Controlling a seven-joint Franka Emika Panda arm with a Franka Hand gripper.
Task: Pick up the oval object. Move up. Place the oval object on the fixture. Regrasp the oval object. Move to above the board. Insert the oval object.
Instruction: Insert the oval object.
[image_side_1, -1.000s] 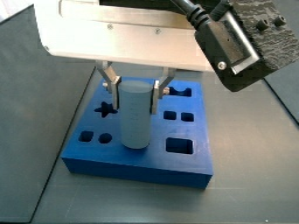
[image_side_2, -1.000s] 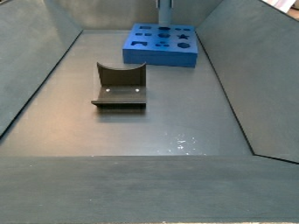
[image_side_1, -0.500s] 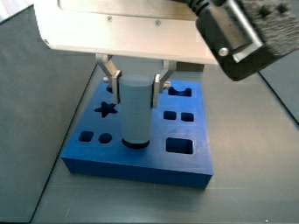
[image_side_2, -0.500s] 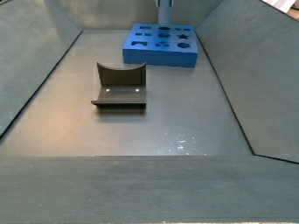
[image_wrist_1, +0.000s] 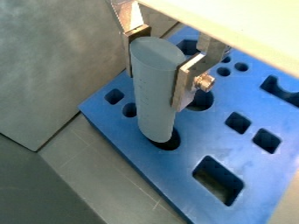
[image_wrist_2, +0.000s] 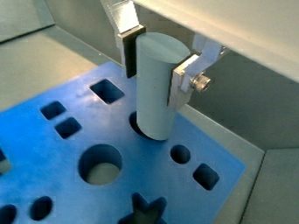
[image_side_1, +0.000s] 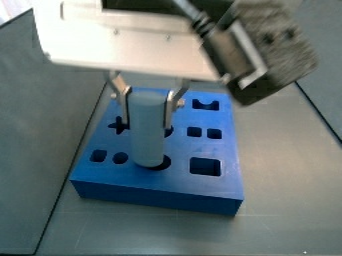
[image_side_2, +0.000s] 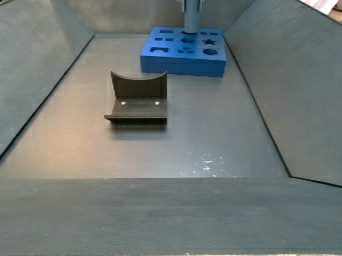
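My gripper (image_wrist_1: 162, 54) stands over the board (image_wrist_1: 251, 144), jaws clamped on the upright oval object (image_wrist_1: 156, 92), its lower end just over the edge of a board hole.

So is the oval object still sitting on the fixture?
No: the fixture stands empty, and the end effector holds the oval object upright, its lower end just over the edge of a hole of the board.

White-bodied arm with silver fingers

The gripper (image_wrist_1: 163, 59) has a pale boxy housing, flat silver plate fingers (image_wrist_2: 191, 72) fixed by a round screw, and a dark textured block with black cable alongside.
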